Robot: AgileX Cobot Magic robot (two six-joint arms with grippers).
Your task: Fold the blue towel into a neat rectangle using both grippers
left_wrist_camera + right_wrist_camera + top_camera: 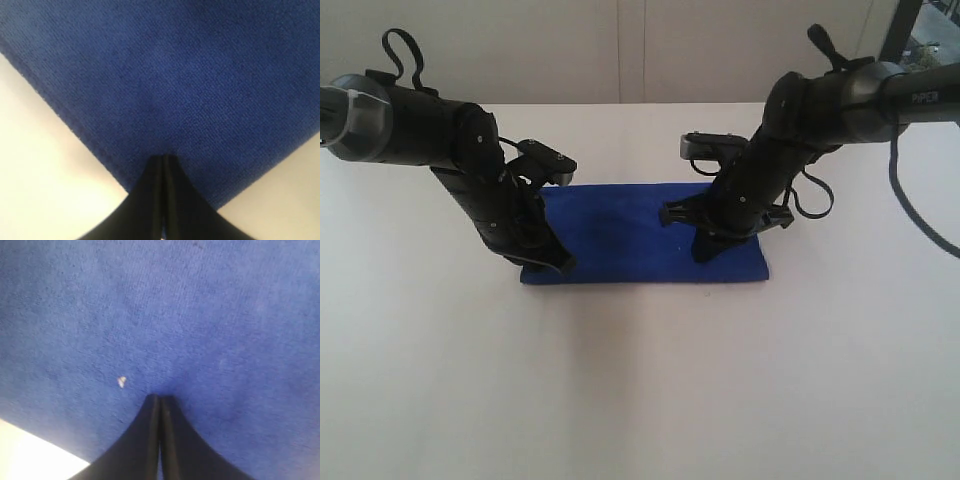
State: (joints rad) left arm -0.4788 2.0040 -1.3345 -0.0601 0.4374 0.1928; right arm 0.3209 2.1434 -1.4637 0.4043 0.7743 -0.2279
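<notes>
Left gripper (552, 262) and right gripper (705, 252): we see both with fingers pressed together, tips down on the blue towel (630, 235), no cloth visibly pinched. We find the towel lying as a flat rectangle at frame centre on the white table (640, 400), with the left tip near its lower-left corner.

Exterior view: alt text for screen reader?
Blue towel lies as a flat rectangle on a white table. Two black arms reach down onto it: left end effector at its left end, right end effector near its right end, both shut.
</notes>
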